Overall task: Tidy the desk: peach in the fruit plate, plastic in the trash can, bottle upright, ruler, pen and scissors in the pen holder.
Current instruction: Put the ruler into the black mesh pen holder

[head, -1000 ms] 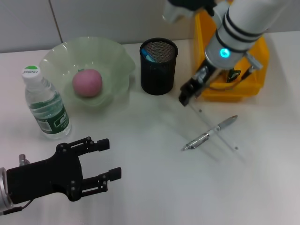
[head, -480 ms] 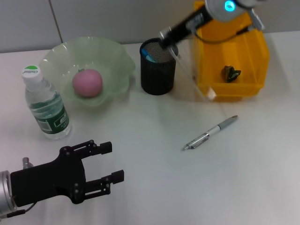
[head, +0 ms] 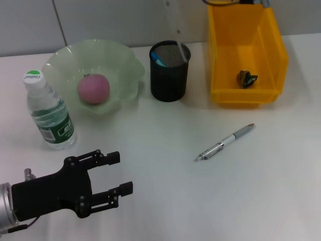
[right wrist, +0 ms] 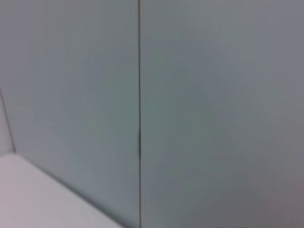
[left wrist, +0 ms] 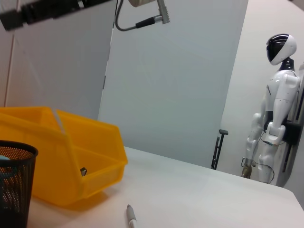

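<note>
The clear ruler (head: 176, 31) hangs steeply tilted, its lower tip at the rim of the black mesh pen holder (head: 170, 75) on the bin side. Its top runs out of the head view. In the left wrist view the ruler (left wrist: 64, 137) leads up to my right gripper (left wrist: 19, 16), which is shut on it. A silver pen (head: 225, 142) lies on the table. The peach (head: 93, 89) sits in the green fruit plate (head: 125, 63). The bottle (head: 47, 110) stands upright. A dark plastic scrap (head: 247, 78) lies in the yellow trash can (head: 220, 75). My left gripper (head: 114, 173) hovers open at the near left.
Something blue (head: 158, 59) sticks up inside the pen holder. The scissors do not show. A white humanoid robot (left wrist: 275, 109) stands far behind the table in the left wrist view.
My right arm has lifted the ruler off the table and swung it up over the pen holder, leaving the head view. The left gripper has barely moved.
</note>
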Controlling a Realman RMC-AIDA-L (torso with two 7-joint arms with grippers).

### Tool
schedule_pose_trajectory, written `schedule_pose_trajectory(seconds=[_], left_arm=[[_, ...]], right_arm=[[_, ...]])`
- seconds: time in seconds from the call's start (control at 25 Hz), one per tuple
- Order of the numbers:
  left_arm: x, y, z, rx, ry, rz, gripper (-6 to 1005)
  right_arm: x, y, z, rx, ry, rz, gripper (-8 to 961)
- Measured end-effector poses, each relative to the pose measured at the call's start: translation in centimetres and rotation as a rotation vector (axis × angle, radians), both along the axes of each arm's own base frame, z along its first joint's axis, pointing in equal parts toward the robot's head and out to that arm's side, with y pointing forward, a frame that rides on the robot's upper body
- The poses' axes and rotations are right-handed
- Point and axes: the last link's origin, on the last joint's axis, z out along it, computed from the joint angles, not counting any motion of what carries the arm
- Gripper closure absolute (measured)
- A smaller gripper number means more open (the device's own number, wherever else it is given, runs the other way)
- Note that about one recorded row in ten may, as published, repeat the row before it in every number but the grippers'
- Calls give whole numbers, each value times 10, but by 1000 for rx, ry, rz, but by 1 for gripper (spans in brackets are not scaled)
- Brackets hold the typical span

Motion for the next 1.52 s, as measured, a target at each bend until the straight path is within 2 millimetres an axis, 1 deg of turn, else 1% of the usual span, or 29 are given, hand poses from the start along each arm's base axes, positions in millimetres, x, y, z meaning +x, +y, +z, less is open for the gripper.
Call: schedule_pose_trajectory(seconds=[0.16, 0.2, 0.24, 0.68, 0.88, 1.16, 1.44, 1.52], left_arm=[[0, 0, 0, 2, 0, 1, 254], [0, 0, 0, 3, -1, 1, 254], [0, 0, 0, 3, -1, 2, 254], [0, 0, -1, -1, -5, 5, 254], [1, 0, -2, 0, -5, 1, 254], [1, 2, -1, 2, -3, -5, 254], [2, 3, -1, 2, -3, -8, 254], [2, 3, -1, 4, 0, -8, 254]], right_arm=[[3, 5, -4, 30, 59, 49, 580], [7, 8, -7, 48, 63, 59, 580], [7, 8, -7, 48, 63, 59, 580], [28, 22, -36, 142, 25, 51, 580], [33, 23, -47, 162, 46, 40, 580], [32, 23, -50, 166, 78, 30, 579], [42, 23, -61, 185, 89, 2, 579], [48, 23, -66, 192, 93, -14, 579]])
